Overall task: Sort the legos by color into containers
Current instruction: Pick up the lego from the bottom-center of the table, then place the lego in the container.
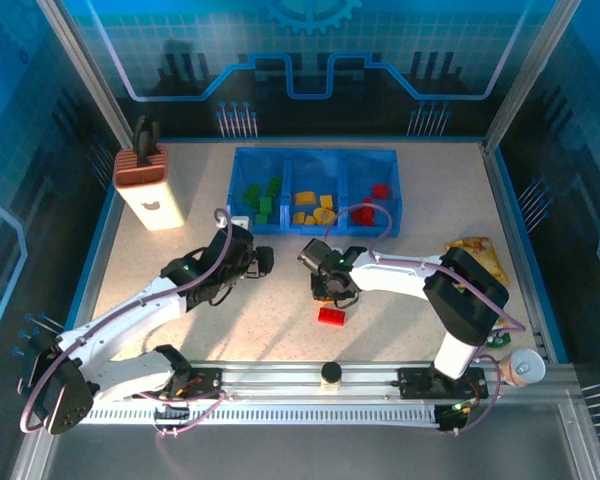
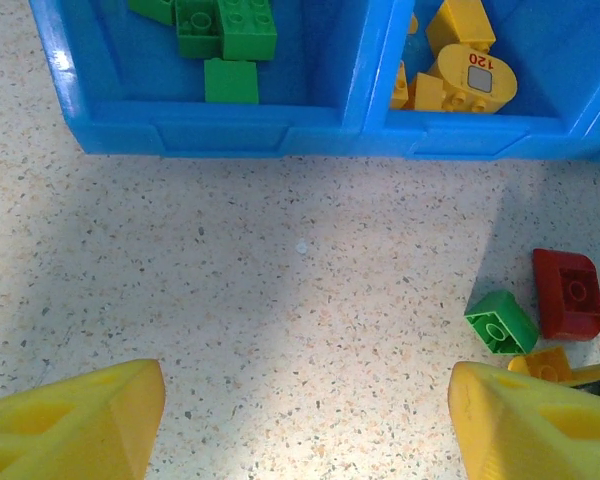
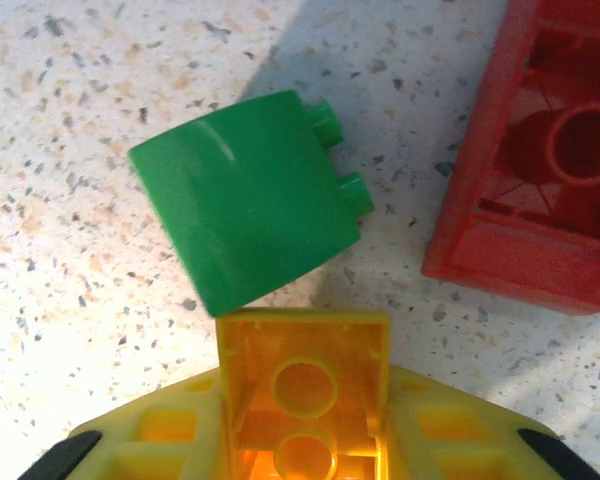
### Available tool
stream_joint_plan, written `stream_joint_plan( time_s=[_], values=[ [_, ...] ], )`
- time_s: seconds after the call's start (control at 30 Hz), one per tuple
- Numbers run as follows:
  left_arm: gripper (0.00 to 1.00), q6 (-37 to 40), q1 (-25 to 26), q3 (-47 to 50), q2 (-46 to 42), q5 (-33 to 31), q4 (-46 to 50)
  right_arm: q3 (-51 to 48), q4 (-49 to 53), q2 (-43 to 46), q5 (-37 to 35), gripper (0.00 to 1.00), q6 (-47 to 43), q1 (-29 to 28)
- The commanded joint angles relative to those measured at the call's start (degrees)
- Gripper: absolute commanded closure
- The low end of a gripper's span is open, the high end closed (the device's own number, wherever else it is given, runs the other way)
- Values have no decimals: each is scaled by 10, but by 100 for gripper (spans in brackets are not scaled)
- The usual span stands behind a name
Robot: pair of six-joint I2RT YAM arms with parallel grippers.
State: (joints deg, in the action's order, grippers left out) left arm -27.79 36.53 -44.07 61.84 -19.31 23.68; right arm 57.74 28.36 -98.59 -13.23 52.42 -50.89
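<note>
Three bricks crowd together under the right hand (image 3: 302, 425), which is clamped on a yellow-orange brick (image 3: 302, 350) lying hollow side up on the tabletop (image 3: 70, 120). A green brick (image 3: 245, 200), smooth and curved with two studs on its side, appears to touch the held piece's far edge. A red brick (image 3: 540, 170), also upturned, sits just beside them. The likeliest slip is that the lift drags or flips the green one. The fingers also seem to catch only the near part of the yellow brick, so it could pivot or drop on the way to the blue tray (image 1: 313, 152) and its middle compartment (image 1: 318, 180) of yellows. The left hand (image 2: 300, 420) hangs open over bare tabletop in front of the tray, gripping nothing.
</note>
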Motion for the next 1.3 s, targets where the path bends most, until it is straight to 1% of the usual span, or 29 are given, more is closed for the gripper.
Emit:
stream_joint_plan(
  time_s=[0.0,0.13,0.33,0.47,0.57,0.73,0.9,0.97,1.0,1.03,1.1,1.13,1.27],
  values=[
    [24,-4,-4,9,-13,-14,7,26,48,25,-32,71,-5,-16],
    [25,-4,-6,16,-16,-11,-1,73,78,55,-65,72,-52,-10],
    [27,-17,-5,44,-28,18,-19,187,108,41,-59,72,-139,65],
    [27,-42,3,77,-43,32,-22,289,125,-26,-21,72,-182,125],
    [27,-60,21,100,-62,24,-15,374,150,-93,-14,71,-207,148],
    [27,-73,40,119,-95,14,2,507,197,-197,-12,70,-232,166],
    [27,-68,43,116,-113,5,14,618,242,-291,-23,67,-238,182],
    [27,-67,47,112,-114,6,14,648,250,-314,-29,67,-240,182],
    [27,-66,48,111,-113,5,13,656,252,-321,-27,65,-239,183],
    [27,-66,50,109,-111,6,11,666,256,-329,-23,60,-239,181],
    [27,-67,55,106,-107,9,6,671,259,-332,-26,36,-237,179],
    [27,-67,58,104,-104,10,3,668,258,-327,-30,27,-236,177],
    [26,-51,89,94,-82,6,-12,611,221,-270,-71,22,-250,158]
  ],
)
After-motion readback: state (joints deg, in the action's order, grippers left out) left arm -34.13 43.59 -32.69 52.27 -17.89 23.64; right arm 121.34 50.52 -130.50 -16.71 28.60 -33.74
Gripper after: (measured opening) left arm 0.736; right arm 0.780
